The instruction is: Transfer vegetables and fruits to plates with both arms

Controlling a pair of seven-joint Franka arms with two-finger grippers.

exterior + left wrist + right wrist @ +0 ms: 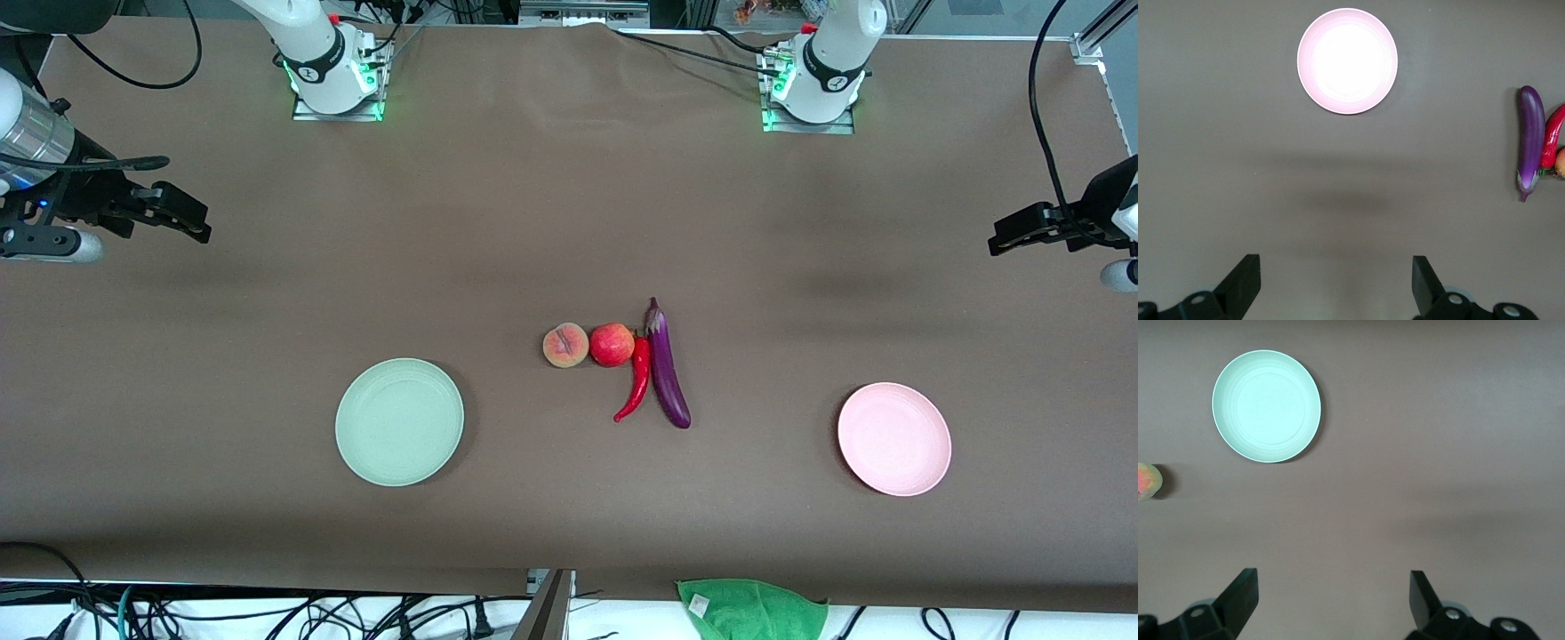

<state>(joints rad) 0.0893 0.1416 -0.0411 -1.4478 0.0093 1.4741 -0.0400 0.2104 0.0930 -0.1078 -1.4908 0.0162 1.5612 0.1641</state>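
The left claw (1000, 242) hangs in the air over bare desk (551, 204) at the left arm's end, its 2 fingers (1245, 283) spread wide and gripping nothing. The right claw (197, 227) hangs likewise over the right arm's end of the desk, fingers (1241, 600) parted and empty. Both arms wait.

The 4 pieces of produce lie in a tight cluster at the middle of the desk, between the 2 claws and well apart from each, nearer the front camera than either claw's spot. The peach (565, 345) sits at the end of the cluster toward the right claw, touching the pomegranate-like fruit (612, 345). Just beside that fruit lies the chili pepper (637, 379), and the eggplant (667, 373) lies against the chili at the end toward the left claw.

The eggplant's long axis runs roughly from the robots' bases toward the front camera, stem cap pointing toward the bases, rounded end toward the camera. The chili lies nearly parallel, stem end by the fruit, curved tip pointing toward the camera.

The mint green plate (399, 421) rests toward the right claw's end, the pink plate (893, 438) toward the left claw's end; both lie nearer the camera than the cluster and carry nothing.
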